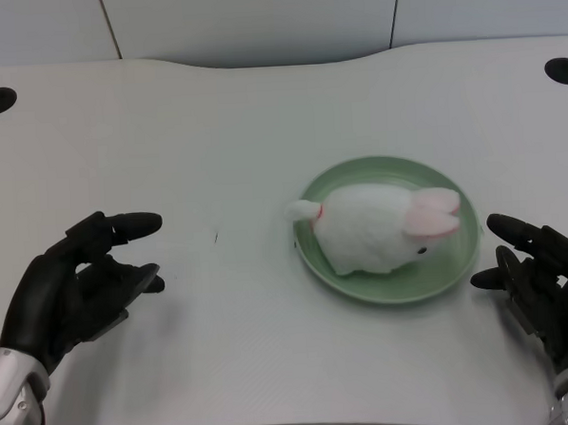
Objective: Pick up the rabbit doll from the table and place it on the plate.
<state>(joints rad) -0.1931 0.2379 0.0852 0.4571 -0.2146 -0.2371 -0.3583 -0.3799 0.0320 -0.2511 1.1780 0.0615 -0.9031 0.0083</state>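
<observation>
Fluffy white rabbit doll (380,228) on round green plate (463,260), left robot hand (74,290) empty, fingers apart

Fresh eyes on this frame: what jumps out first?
The white rabbit doll with pink ears, lying on the green plate right of the table's centre, its tail poking over the plate's left rim. Next, the black left hand at lower left, holding nothing, well apart from the plate. The right hand sits just off the plate's right edge, also holding nothing.
</observation>
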